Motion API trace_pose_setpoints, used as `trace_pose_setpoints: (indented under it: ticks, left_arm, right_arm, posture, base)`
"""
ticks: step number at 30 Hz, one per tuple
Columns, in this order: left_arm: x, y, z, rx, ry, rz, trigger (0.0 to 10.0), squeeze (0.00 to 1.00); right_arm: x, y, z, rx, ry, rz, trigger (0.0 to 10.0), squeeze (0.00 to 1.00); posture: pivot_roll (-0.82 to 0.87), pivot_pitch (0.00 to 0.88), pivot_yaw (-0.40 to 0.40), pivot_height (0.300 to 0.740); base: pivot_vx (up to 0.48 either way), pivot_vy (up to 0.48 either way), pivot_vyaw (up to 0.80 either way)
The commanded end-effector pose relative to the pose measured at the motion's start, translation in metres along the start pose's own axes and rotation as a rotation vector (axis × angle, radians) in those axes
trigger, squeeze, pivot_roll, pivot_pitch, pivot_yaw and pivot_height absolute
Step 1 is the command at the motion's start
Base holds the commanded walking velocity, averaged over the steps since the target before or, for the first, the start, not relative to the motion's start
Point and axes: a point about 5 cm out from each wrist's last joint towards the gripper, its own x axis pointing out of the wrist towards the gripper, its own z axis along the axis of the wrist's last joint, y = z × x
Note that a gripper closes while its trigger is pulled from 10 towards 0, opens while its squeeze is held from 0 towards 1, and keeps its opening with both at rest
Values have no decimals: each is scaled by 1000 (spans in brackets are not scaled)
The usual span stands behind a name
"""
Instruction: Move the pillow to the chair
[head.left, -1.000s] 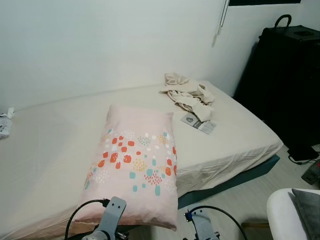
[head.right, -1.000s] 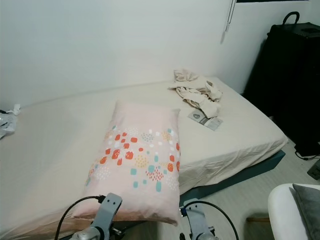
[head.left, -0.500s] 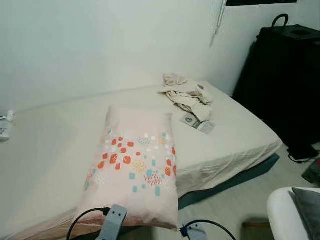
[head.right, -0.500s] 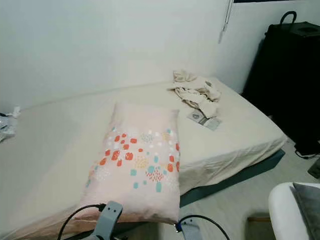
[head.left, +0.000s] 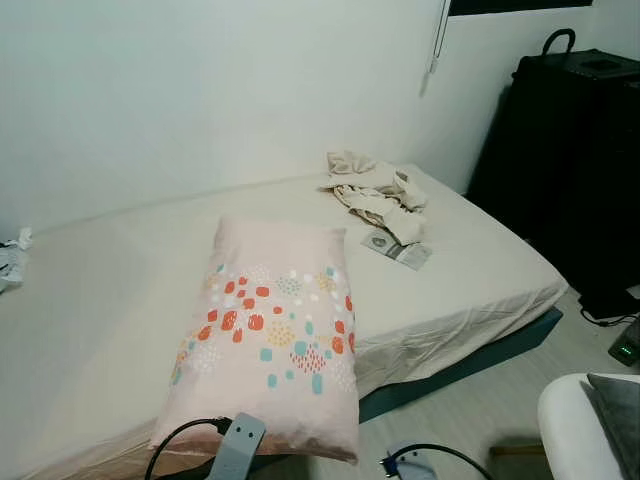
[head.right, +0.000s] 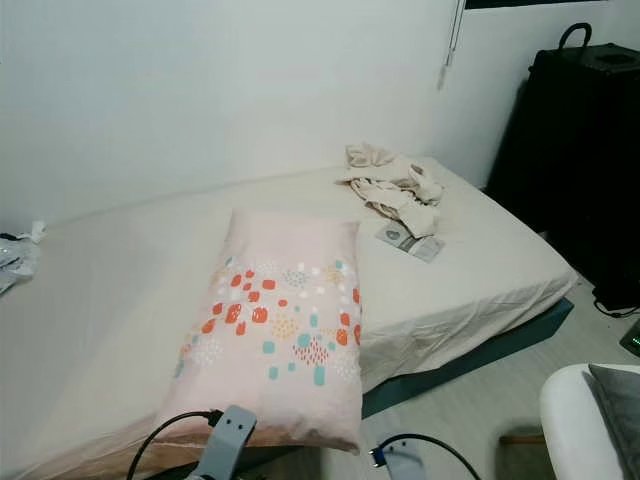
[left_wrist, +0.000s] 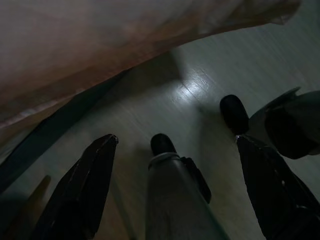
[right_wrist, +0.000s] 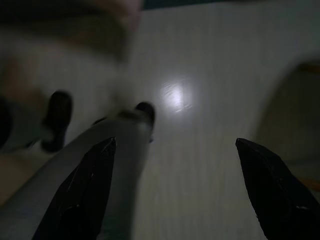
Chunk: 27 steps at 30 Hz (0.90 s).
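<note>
The pillow (head.left: 270, 330) is pale pink with red, teal and yellow dots. It lies lengthwise on the bed (head.left: 90, 310), its near end overhanging the front edge. The chair (head.left: 575, 425) is white with a grey cushion (head.left: 618, 405) and stands at the lower right. Both arms hang low in front of the bed. My left gripper (left_wrist: 175, 140) is open above the floor, just below the overhanging pinkish cloth (left_wrist: 125, 35). My right gripper (right_wrist: 175, 142) is open too, over bare floor. Neither touches the pillow.
A heap of beige clothes (head.left: 375, 190) and a flat packet (head.left: 398, 248) lie on the bed's far right. A tall black cabinet (head.left: 570, 150) stands right of the bed. A device with a green light (head.left: 625, 348) is on the floor between the cabinet and the chair.
The view has shifted slightly. Both wrists have sunk lower at the bottom edge of the eye views. The pillow lies where it was on the bed.
</note>
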Motion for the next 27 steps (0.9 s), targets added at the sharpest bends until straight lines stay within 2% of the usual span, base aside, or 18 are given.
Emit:
trace_pose_setpoints:
  ticks: [1,2,3,7,10,12,13,17,19,21,22,23,27]
  left_arm:
    - [2,-2,3,-18,15,29,10000,0]
    - [2,-2,3,-18,15,29,10000,0]
    - [2,-2,3,-19,10,60,10000,0]
    - [0,5,5,-15,-25,116,10000,0]
    - [-3,11,1,-13,-53,122,10000,0]
    - [-8,23,-1,-42,-87,141,10000,0]
    - [-8,23,-1,-42,-87,141,10000,0]
    - [-11,35,-1,-28,-87,170,10000,0]
    - [-14,44,-7,-67,-70,257,10000,0]
    - [-15,45,-7,-85,-76,276,10000,0]
    - [-15,45,-7,-85,-76,276,10000,0]
    - [-16,48,-7,-91,-90,283,10000,0]
    - [-16,46,-5,-81,-103,256,10000,0]
  right_arm:
    - [0,-13,19,6,-108,-54,10000,0]
    - [0,-13,19,6,-108,-54,10000,0]
    - [-2,-21,26,12,-157,-74,10000,0]
    - [-3,-22,22,66,-170,-67,10000,0]
    - [-4,-3,8,11,-153,5,10000,0]
    - [-4,13,-4,-77,-116,81,10000,0]
    - [-4,13,-4,-77,-116,81,10000,0]
    - [-2,8,10,32,-157,20,10000,0]
    - [-1,20,19,-9,-178,86,10000,0]
    - [0,24,23,-31,-191,104,10000,0]
    - [0,24,23,-31,-191,104,10000,0]
    - [1,37,37,-56,-221,135,10000,0]
    - [1,47,49,-61,-256,157,10000,0]
  posture:
    - [-72,41,1,740]
    - [-72,41,1,740]
    - [-87,33,13,740]
    - [-64,45,15,740]
    - [-13,60,6,740]
    - [-16,68,21,740]
    - [-16,68,21,740]
    - [-12,65,6,740]
    - [18,28,12,740]
    - [25,27,11,740]
    - [25,27,11,740]
    - [11,46,24,740]
    - [21,42,20,740]
  base:
    - [0,0,0]
    - [0,0,0]
    - [0,0,0]
    - [0,0,0]
    - [0,0,0]
    - [0,0,0]
    - [0,0,0]
    - [0,0,0]
    - [0,0,0]
    - [0,0,0]
    - [0,0,0]
    - [0,0,0]
    - [0,0,0]
